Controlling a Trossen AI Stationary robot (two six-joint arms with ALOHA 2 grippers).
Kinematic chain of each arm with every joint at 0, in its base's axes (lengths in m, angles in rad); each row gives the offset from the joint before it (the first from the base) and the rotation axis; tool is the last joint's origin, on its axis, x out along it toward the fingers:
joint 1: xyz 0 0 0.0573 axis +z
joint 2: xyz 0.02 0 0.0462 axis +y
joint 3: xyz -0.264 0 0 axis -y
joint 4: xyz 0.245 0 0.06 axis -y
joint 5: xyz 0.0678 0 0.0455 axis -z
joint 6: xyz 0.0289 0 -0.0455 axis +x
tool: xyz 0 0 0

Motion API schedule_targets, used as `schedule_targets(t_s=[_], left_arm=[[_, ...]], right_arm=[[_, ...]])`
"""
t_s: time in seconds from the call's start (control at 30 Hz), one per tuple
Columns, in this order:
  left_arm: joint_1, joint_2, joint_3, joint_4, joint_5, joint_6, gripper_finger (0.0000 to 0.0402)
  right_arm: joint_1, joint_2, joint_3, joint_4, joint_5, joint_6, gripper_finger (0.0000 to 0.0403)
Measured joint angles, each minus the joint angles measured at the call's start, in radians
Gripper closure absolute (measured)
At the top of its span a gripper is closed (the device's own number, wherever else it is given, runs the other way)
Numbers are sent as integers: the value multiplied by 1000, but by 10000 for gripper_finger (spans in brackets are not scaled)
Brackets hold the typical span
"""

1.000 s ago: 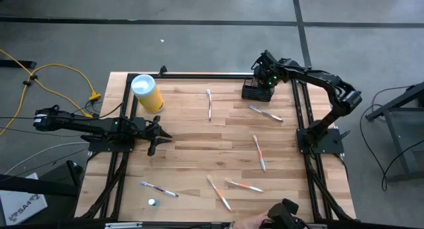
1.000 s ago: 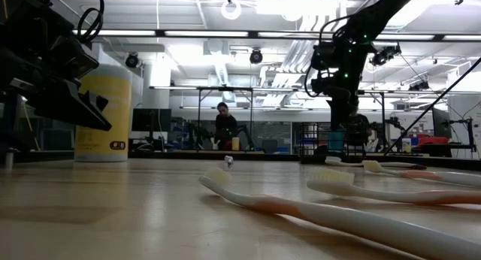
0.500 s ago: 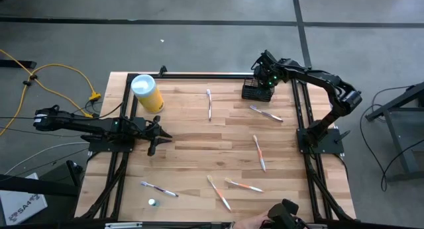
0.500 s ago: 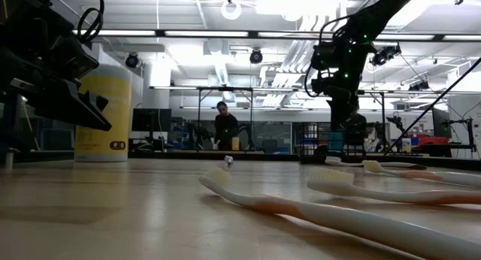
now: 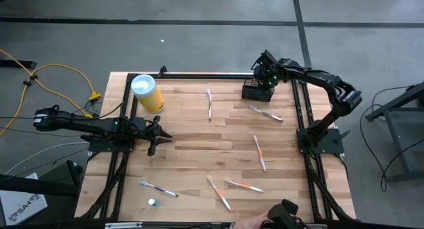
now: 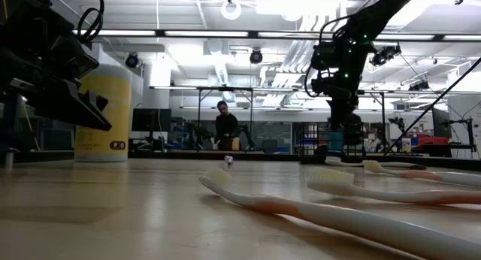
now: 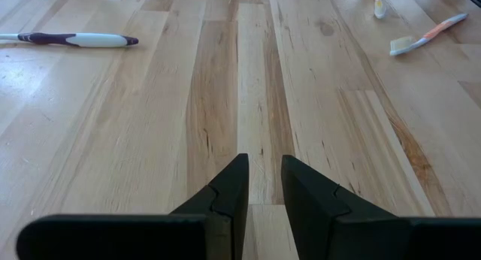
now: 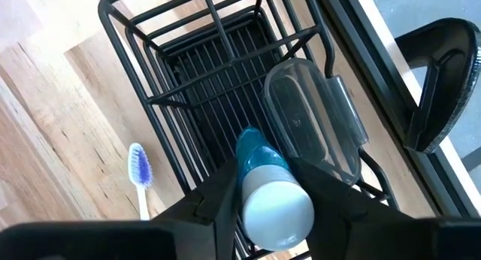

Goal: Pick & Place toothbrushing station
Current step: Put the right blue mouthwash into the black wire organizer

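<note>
The wooden table (image 5: 199, 143) is strewn with toothbrushes, and the yellow canister (image 5: 147, 92) with its white lid stands at the far left corner, out of the action. All the business is at the far right corner, where the toothbrushing station (image 5: 257, 91), the black wire basket, sits hard by the table frame. Right gripper (image 8: 276, 186) hangs directly over it, fingers pinching a blue tube with a white cap (image 8: 272, 194), cap toward the camera, nose aimed down into the basket. That grip looks chosen for a straight vertical drop into the open compartment. A clear plastic case (image 8: 314, 119) already sits in the neighbouring compartment, so the tube needs the free slot beside it. A blue-bristled toothbrush (image 8: 138, 173) lies on the wood just outside the basket wall. Left gripper (image 7: 261, 186) waits low at the near-left side, fingers nearly pressed together, holding nothing, with a purple-handled toothbrush (image 7: 71, 40) lying ahead of it.
</note>
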Motion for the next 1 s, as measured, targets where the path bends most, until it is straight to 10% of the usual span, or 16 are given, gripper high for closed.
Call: schedule_targets(t_s=[1.0], left_arm=[[0, 0, 0, 0, 0, 0, 325]], right_arm=[[23, -26, 15, -53, 52, 3, 282]])
